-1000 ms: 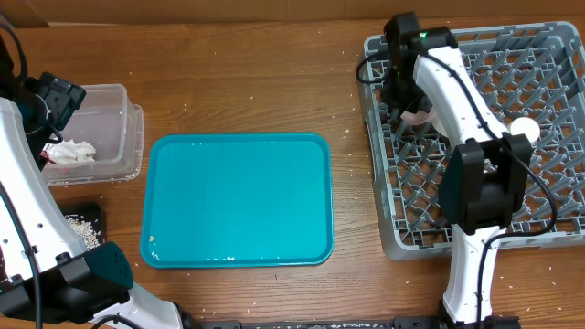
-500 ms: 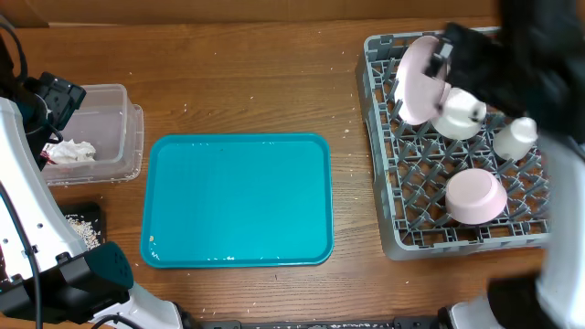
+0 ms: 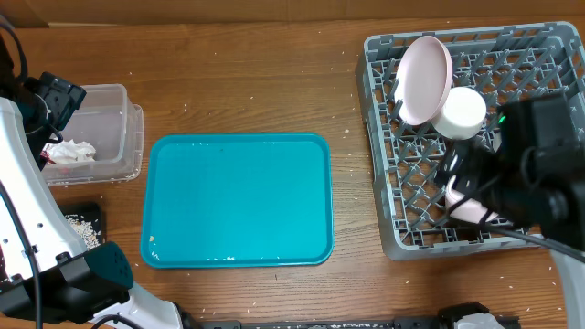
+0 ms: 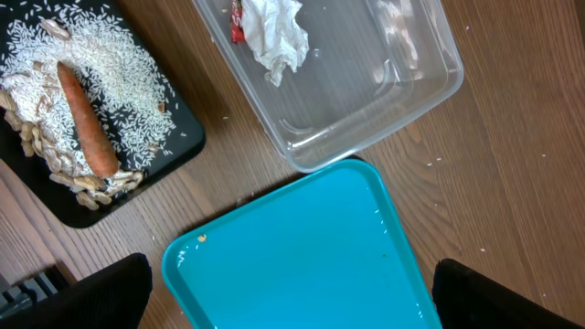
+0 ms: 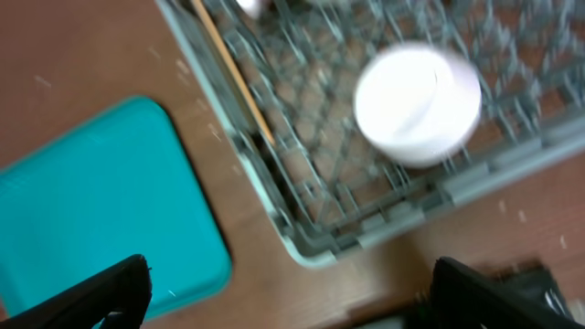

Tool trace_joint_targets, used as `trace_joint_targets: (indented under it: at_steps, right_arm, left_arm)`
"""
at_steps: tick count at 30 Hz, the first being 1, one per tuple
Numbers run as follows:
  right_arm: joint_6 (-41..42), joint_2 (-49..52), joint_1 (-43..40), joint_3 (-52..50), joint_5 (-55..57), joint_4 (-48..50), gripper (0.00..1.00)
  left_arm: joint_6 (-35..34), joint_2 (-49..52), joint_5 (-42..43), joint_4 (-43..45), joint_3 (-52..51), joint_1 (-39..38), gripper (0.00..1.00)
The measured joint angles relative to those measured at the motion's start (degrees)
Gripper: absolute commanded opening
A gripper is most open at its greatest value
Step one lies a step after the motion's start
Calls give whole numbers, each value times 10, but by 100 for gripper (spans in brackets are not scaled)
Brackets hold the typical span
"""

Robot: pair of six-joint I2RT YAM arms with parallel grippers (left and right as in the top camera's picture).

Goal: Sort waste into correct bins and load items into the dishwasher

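The grey dishwasher rack (image 3: 384,183) holds a pink plate (image 3: 423,79) on edge, a small bowl (image 3: 460,111) and another bowl (image 3: 462,206) half hidden under my right arm (image 3: 535,174). In the blurred right wrist view, a bowl (image 5: 418,105) and chopsticks (image 5: 233,78) lie in the rack, and my right gripper (image 5: 292,297) is open and empty above the rack's front corner. My left gripper (image 4: 292,302) hangs open beside the teal tray (image 4: 302,256). The clear tub (image 4: 366,100) contains the napkin (image 4: 279,32) and red wrapper (image 4: 237,20). The black tray (image 4: 178,146) carries the orange stick (image 4: 87,119) and rice (image 4: 119,64).
Peanut-like shells (image 4: 55,164) line the black tray's edge. The teal tray (image 3: 238,201) lies between the bins and the rack, with a few crumbs on it. Small rice grains are scattered on the wooden table (image 3: 265,91).
My right gripper opened and the arm drew back from the rack's far left to its front right. The plate now stands free in the rack. The left arm has not moved.
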Motion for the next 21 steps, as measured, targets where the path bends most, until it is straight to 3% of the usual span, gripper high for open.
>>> trace_joint_targets:
  at_steps: [7,21]
  right_arm:
    - [5,-19,0,-118,-56,0,100]
    - [-5,5,0,-131,-41,35,100]
  left_arm:
    - [0,0,0,0,0,0,100]
    - [0,0,0,0,0,0,100]
